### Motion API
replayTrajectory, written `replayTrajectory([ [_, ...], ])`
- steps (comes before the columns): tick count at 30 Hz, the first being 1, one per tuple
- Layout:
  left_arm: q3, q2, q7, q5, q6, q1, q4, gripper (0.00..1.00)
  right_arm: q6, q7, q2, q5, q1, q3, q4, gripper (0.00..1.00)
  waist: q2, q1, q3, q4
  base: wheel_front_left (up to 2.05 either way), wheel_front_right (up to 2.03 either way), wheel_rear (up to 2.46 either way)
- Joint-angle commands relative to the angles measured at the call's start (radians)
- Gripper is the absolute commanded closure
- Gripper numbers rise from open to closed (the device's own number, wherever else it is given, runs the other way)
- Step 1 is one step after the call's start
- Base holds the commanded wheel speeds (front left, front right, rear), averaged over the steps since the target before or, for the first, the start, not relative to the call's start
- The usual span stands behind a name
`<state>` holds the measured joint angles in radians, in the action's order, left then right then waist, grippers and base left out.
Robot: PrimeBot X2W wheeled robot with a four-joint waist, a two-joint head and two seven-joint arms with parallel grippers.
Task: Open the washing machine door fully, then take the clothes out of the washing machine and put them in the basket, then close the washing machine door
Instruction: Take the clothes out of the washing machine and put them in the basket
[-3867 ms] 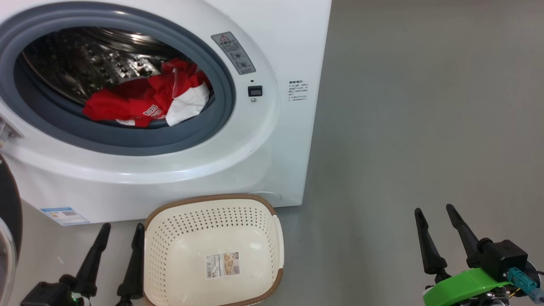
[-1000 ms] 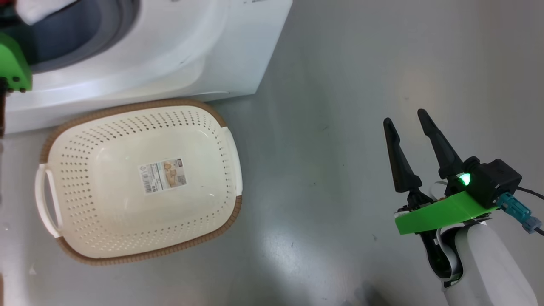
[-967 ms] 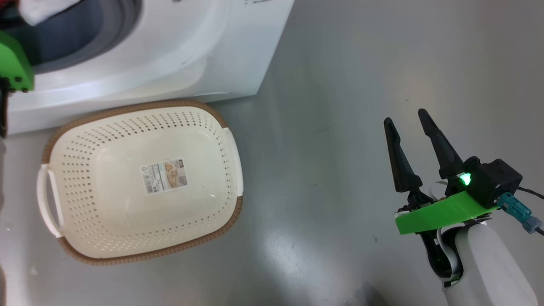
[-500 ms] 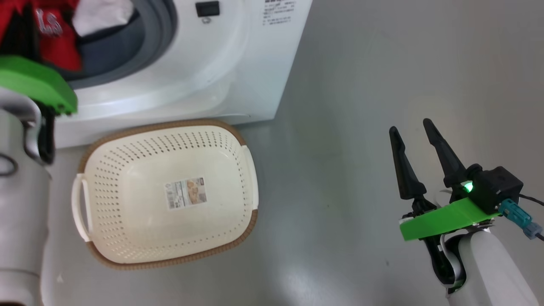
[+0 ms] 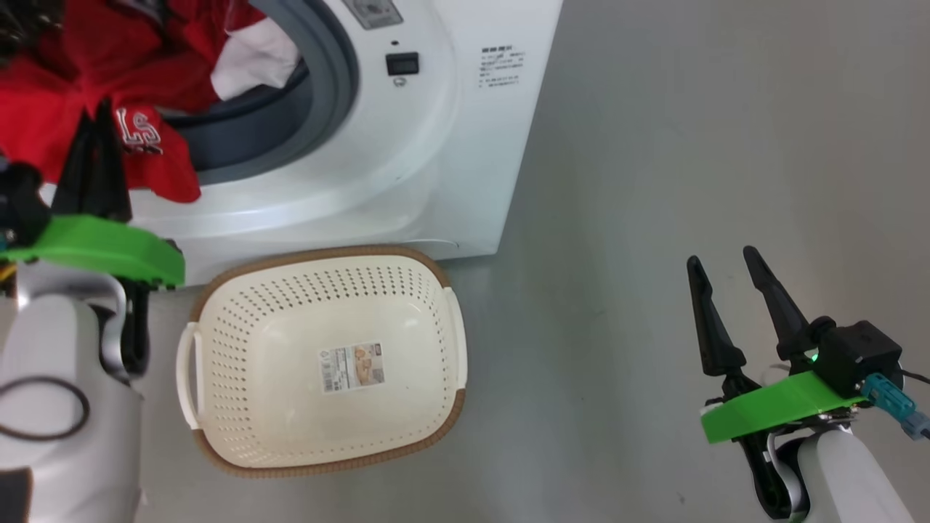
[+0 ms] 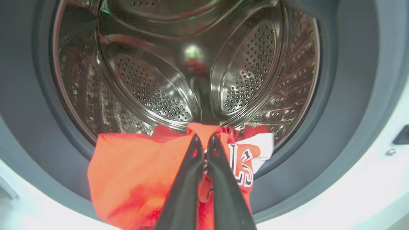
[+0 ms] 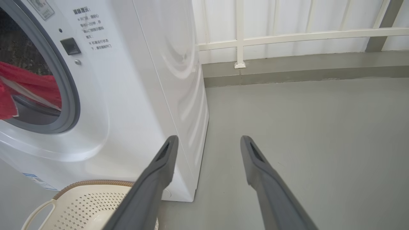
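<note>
The red clothes point(image 5: 43, 123) with white lettering hang out of the washing machine point(image 5: 436, 145) over its grey rubber ring point(image 5: 327, 94). My left gripper point(image 5: 96, 116) is shut on them at the mouth. In the left wrist view the left gripper point(image 6: 203, 139) pinches a red fold of the clothes point(image 6: 134, 169) in front of the steel drum point(image 6: 150, 92). The cream basket point(image 5: 312, 254) stands on the floor below the mouth, nothing in it but its sticker. My right gripper point(image 5: 719, 261) hovers open at the lower right, holding nothing. The washing machine door is out of view.
Grey floor point(image 5: 690, 145) stretches to the right of the machine. In the right wrist view, the right gripper point(image 7: 207, 142) points past the machine's side point(image 7: 166, 80) toward a low kerb and a white railing point(image 7: 287, 35). The basket's corner point(image 7: 86, 198) is at lower left.
The head camera has swung back toward the machine. My left gripper, now shut, has drawn the red clothes out over the rubber ring. The right gripper stays open in place.
</note>
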<state>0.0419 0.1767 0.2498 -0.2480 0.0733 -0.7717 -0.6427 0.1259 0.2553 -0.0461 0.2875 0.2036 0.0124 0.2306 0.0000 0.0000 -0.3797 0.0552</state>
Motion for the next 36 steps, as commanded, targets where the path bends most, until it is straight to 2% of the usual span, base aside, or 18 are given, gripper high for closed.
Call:
replayTrajectory([
  [1, 0.040, 0.030, 0.012, 0.013, 0.013, 0.031, 0.057, 1.00, 0.005, 0.006, -0.004, -0.013, -0.017, 0.017, -0.020, 0.00, 0.0000, 0.0000, 0.021, -0.015, 0.00, 0.00, 0.00],
  [11, 0.123, -0.040, 0.012, 0.045, 0.041, 0.153, 0.303, 1.00, 0.005, 0.006, -0.004, -0.020, -0.039, -0.005, -0.025, 0.00, 0.0000, 0.0000, 0.044, -0.037, 0.00, 0.00, 0.00],
  [26, 0.132, -0.087, 0.012, 0.058, 0.056, 0.260, 0.554, 1.00, 0.005, 0.006, -0.004, -0.020, -0.036, -0.011, -0.034, 0.00, 0.0000, 0.0000, 0.027, -0.045, 0.00, 0.00, 0.00],
  [31, 0.094, -0.096, 0.012, 0.054, 0.057, 0.321, 0.570, 1.00, 0.005, 0.006, -0.004, -0.020, -0.032, -0.011, -0.037, 0.00, 0.0000, 0.0000, 0.012, -0.043, 0.00, 0.00, 0.00],
  [36, 0.023, -0.107, 0.012, 0.034, 0.057, 0.379, 0.500, 1.00, 0.005, 0.006, -0.004, -0.014, -0.022, -0.004, -0.040, 0.00, 0.0000, 0.0000, -0.018, -0.041, 0.00, 0.00, 0.00],
])
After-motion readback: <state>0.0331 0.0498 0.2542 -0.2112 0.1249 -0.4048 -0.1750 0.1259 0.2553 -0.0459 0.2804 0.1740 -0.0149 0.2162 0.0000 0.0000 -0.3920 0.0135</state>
